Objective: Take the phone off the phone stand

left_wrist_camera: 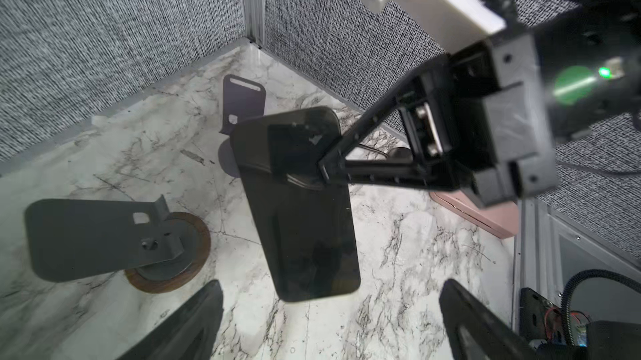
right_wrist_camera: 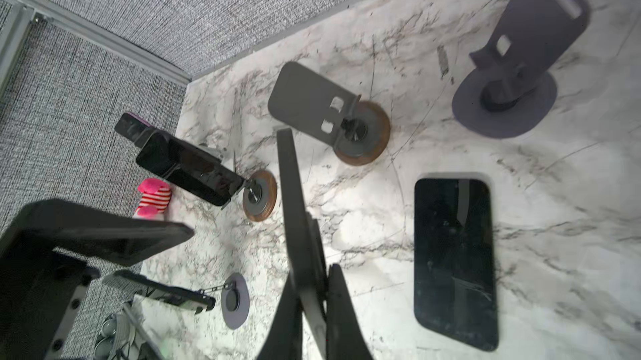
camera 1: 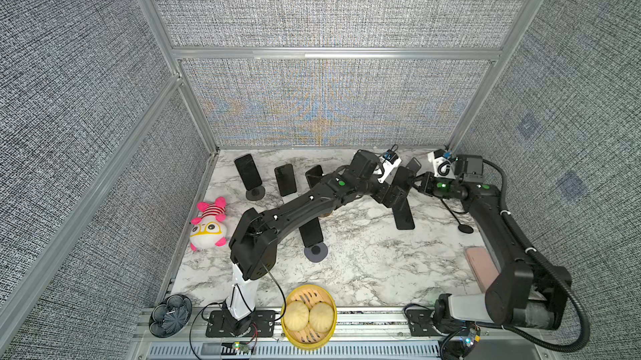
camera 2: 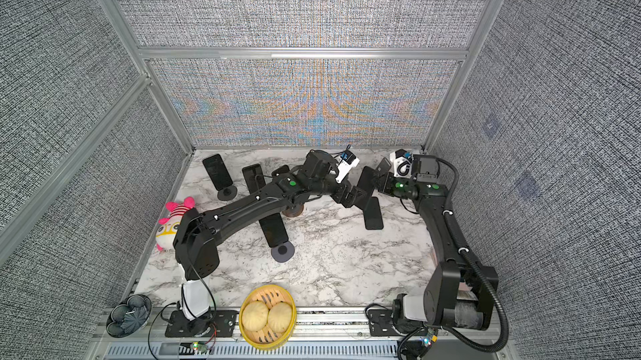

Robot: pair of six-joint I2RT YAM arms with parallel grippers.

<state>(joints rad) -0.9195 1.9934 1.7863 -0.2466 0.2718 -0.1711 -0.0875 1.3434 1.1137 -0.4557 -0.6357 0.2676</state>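
My right gripper (right_wrist_camera: pixel 314 271) is shut on the edge of a black phone (right_wrist_camera: pixel 295 185), which hangs in the air off any phone stand. In both top views this phone (camera 1: pixel 402 175) (camera 2: pixel 367 178) hangs at the back right. An empty purple phone stand (camera 1: pixel 413 165) (right_wrist_camera: pixel 520 46) stands just behind it. In the left wrist view the right gripper's fingers (left_wrist_camera: pixel 350 143) pinch the phone (left_wrist_camera: pixel 253 143). My left gripper (left_wrist_camera: pixel 333 285) (camera 1: pixel 391 198) is open just left of it, holding nothing. Another black phone (right_wrist_camera: pixel 454 261) (camera 1: pixel 405 218) lies flat on the marble below.
An empty grey stand (right_wrist_camera: pixel 312 98) on a brown base sits under my left arm. Several phones on stands (camera 1: pixel 247 174) (camera 1: pixel 285 179) (camera 1: pixel 311 230) stand to the left. A plush toy (camera 1: pixel 208 226), a steamer basket (camera 1: pixel 308 292), a dark bowl (camera 1: pixel 170 315) and a pink case (camera 1: pixel 480 264) are nearby.
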